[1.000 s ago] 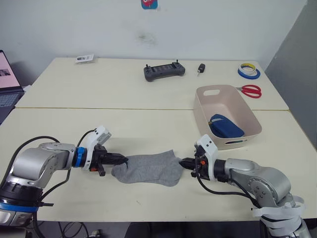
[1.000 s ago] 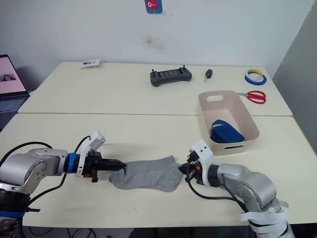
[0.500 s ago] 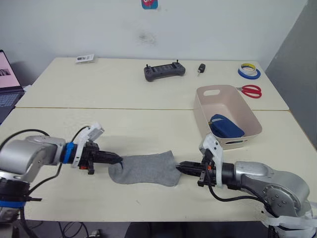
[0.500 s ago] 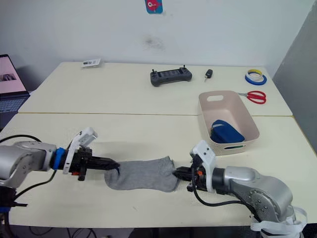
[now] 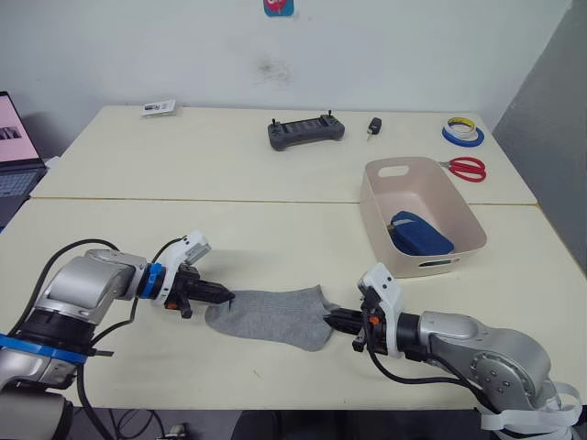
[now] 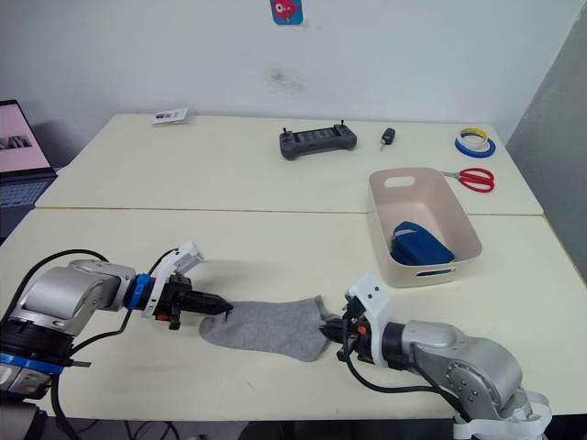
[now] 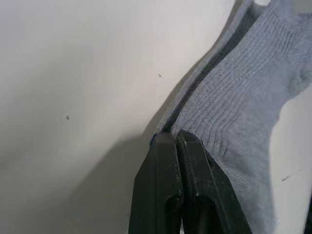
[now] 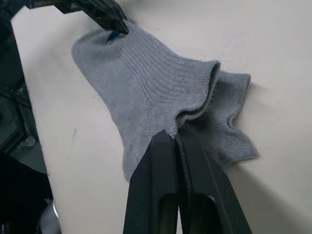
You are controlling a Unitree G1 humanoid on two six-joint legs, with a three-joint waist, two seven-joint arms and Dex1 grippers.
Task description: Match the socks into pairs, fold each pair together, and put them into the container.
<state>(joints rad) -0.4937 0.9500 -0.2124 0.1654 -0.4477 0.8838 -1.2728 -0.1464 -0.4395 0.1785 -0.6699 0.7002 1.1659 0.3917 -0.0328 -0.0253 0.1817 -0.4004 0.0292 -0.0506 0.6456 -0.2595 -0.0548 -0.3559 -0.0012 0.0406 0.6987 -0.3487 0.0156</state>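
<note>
My left gripper is pinched together on one end of the soft grey knitted socks, two of them lying one on top of the other and stretched flat on the pale cream worktop. In my left wrist view the black fingers meet on the edge of the ribbed grey cloth, with a second layer showing just beneath it. My right gripper is clamped on the opposite end, at the cuffs; my right wrist view shows its fingers closed on the folded cuff edge of the grey socks, and my left gripper's tip holding the far end.

Taking the socks as the centre of the clock, my left gripper sits at 9 o'clock and my right gripper at 3 o'clock. The pale pinkish-beige rectangular plastic container stands at about 2 o'clock, well apart from the socks, and a royal blue soft bundle lies inside it against its near end.

Farther back on the worktop, near 12 o'clock, lies a dark grey handheld controller, with a small black key fob just beside it. Around 1 o'clock are red-handled scissors and rolls of tape.
</note>
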